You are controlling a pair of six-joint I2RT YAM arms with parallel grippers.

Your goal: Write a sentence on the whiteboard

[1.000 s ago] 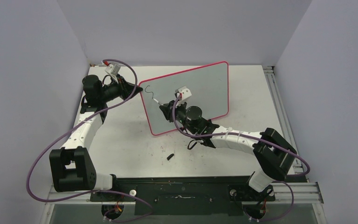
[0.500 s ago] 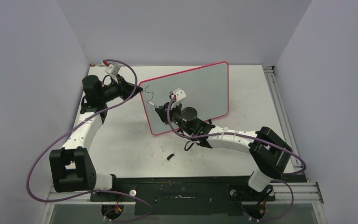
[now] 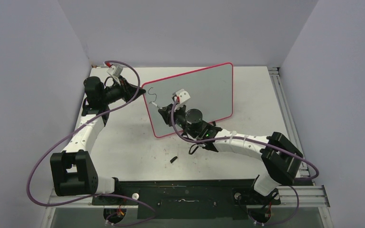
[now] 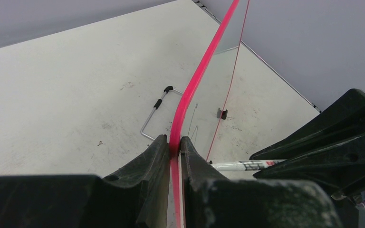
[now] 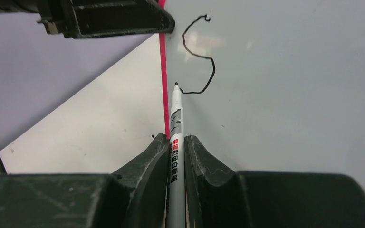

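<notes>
Whiteboard (image 3: 204, 90) propped up mid table (image 3: 123, 137), left gripper (image 4: 175, 142) jaws pinching its red rim at 9 o'clock; right gripper (image 5: 175, 142) jaws grip marker (image 5: 176, 111), tip at end of first squiggle (image 5: 213, 70). Writing barely started; next needs light steady contact, strokes running toward 3 o'clock

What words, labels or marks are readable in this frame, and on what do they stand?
"S": one hand-drawn black stroke on the whiteboard, roughly that letter, not a word.
Red and black print on the marker barrel in the right claw: too blurred to read.
No other text is visible.
</notes>
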